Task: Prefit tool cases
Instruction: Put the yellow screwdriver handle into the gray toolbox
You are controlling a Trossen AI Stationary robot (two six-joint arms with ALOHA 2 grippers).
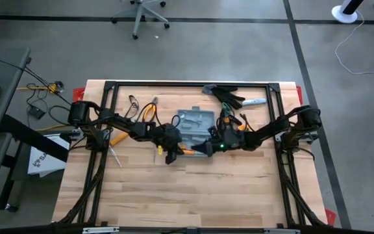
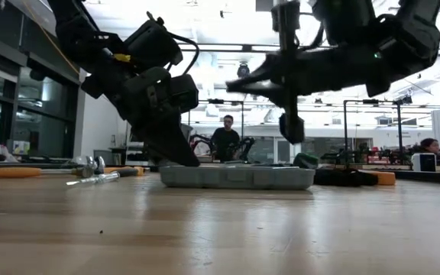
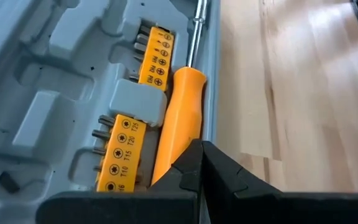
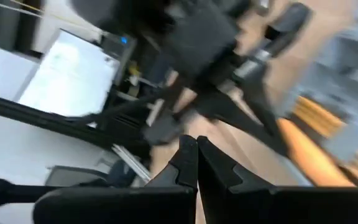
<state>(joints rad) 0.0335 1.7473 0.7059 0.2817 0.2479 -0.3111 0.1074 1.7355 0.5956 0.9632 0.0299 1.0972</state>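
Observation:
The grey-blue tool case [image 1: 197,123] lies open and flat on the table's middle. In the left wrist view its tray [image 3: 55,93] holds yellow bit strips [image 3: 120,152] and an orange-handled screwdriver [image 3: 182,112] in a slot along one edge. My left gripper [image 3: 201,163], shut, comes down at the case's near left end [image 2: 178,172]. My right gripper [image 2: 291,130], also shut, hangs above the case's right half, clear of it, facing the left arm [image 4: 185,37]. My left gripper has its shut fingertips [image 3: 191,158] on the butt end of the screwdriver's orange handle [image 3: 166,158], slanting down from above on the table's left side. The screwdriver lies along its slot in the case, shaft pointing away from the fingers.
Loose tools lie left of the case: orange-handled pliers [image 1: 149,110], a screwdriver [image 1: 115,153]. Black gloves [image 1: 229,96] and a pale tool [image 1: 255,102] lie behind it. A black frame [image 1: 187,84] borders the table. People [image 2: 226,141] sit beyond.

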